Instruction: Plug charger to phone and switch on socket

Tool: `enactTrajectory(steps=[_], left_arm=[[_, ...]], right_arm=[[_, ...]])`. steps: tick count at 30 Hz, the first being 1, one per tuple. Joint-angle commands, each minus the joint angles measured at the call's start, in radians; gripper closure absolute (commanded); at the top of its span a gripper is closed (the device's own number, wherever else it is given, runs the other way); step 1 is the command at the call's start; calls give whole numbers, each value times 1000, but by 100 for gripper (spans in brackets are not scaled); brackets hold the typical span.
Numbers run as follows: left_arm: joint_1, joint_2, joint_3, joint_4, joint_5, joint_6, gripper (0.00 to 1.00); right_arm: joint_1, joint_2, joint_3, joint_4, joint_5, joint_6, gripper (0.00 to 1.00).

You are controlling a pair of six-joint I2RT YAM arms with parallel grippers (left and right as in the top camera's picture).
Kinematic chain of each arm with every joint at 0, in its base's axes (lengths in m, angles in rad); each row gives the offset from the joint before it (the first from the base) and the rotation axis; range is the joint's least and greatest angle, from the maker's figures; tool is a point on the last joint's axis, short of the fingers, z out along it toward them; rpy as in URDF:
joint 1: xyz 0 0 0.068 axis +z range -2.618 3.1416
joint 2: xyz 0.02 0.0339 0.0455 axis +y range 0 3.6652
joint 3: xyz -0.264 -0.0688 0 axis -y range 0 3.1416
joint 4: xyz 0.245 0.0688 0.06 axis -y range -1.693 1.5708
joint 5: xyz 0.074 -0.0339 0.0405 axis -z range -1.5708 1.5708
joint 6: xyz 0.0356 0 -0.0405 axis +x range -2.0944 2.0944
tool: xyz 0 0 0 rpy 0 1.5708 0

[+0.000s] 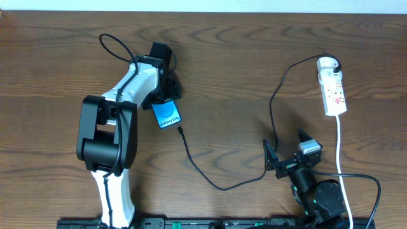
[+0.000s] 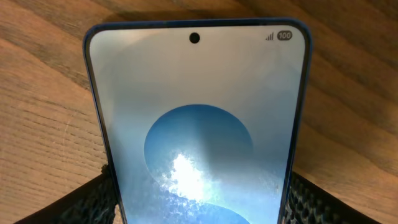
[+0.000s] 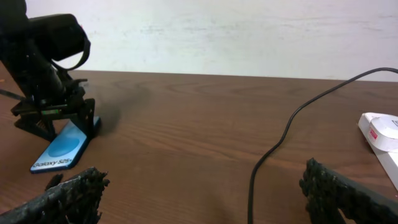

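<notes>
The phone (image 1: 167,115) lies on the wooden table with its blue screen up; it fills the left wrist view (image 2: 198,118) and shows at the left of the right wrist view (image 3: 61,149). My left gripper (image 1: 164,95) is closing on the phone's far end, one finger on each long edge. The charger, a thin black cable (image 1: 210,180), runs from its connector tip (image 1: 181,130) just off the phone's near end, past my right gripper, up to the socket (image 1: 332,84). My right gripper (image 1: 284,145) is open, with nothing between its fingers.
The socket's white cord (image 1: 338,149) runs down the right side past the right arm. The socket's round end (image 3: 382,130) shows at the right edge of the right wrist view. A pale wall stands behind the table's far edge.
</notes>
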Motion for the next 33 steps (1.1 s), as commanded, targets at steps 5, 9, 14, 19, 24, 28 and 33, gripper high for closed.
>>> enactTrajectory(steps=[5, 9, 14, 19, 24, 28, 33], left_arm=[[2, 121, -67, -22, 48, 3, 31], [4, 121, -51, -45, 48, 3, 31], [12, 108, -3, -104, 48, 3, 31], [24, 50, 5, -120, 48, 3, 31], [31, -27, 5, -126, 48, 3, 31], [31, -81, 5, -127, 48, 3, 31], [30, -140, 5, -128, 48, 3, 31]], right_arm=[[-5, 0, -2, -4, 1, 12, 1], [-5, 0, -2, -4, 1, 12, 1], [-5, 0, -2, -4, 1, 12, 1], [-5, 0, -2, -4, 1, 12, 1], [-5, 0, -2, -4, 1, 12, 1], [-5, 0, -2, -4, 1, 12, 1], [-5, 0, -2, -4, 1, 12, 1]])
